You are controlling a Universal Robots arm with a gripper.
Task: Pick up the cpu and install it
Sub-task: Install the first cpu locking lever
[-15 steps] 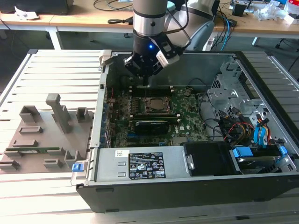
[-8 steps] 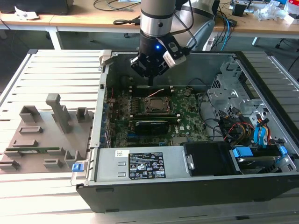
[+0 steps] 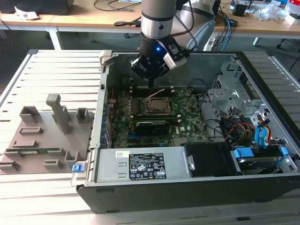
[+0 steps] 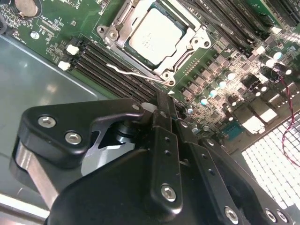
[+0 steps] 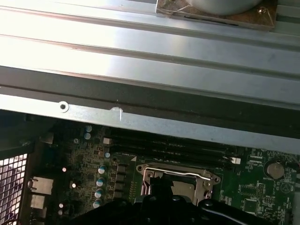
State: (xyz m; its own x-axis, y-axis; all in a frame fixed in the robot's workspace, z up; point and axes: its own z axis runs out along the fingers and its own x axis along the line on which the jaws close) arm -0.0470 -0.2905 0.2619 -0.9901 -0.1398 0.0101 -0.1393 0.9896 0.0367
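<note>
exterior view: open computer case (image 3: 262, 154) lies on its side on a ribbed metal table (image 3: 47, 70), motherboard (image 3: 187, 117) facing up. the cpu (image 3: 154, 106) sits flat in the socket (image 3: 154, 106) near the board's middle, metal top up; square, so no long axis; its edges run slightly skewed to the case walls. the gripper (image 3: 151, 86) hangs just above the socket's far edge, fingertips pointing down, apart from the chip. grey fixture tray (image 3: 42, 136) with upright blocks lies on the table at the exterior view's left, with a long green memory stick (image 3: 35, 150) lying in a slot near its front. drive cage with blue latches (image 3: 262, 152) fills the case at the exterior view's right. wooden benches with cables (image 3: 225, 21) stand behind. second wrist view: the cpu (image 4: 154, 35) rests inside the socket frame (image 4: 199, 40), silvery plate showing, a thin lever wire (image 4: 136, 72) lying beside the frame. memory slots (image 4: 98, 63) run alongside. the fingers (image 4: 165, 117) are pressed together, nothing between them, tips off the chip. first wrist view: the socket (image 5: 178, 180) with the lever across it, the case wall (image 5: 140, 124) and the ribbed table (image 5: 140, 42) beyond.
</note>
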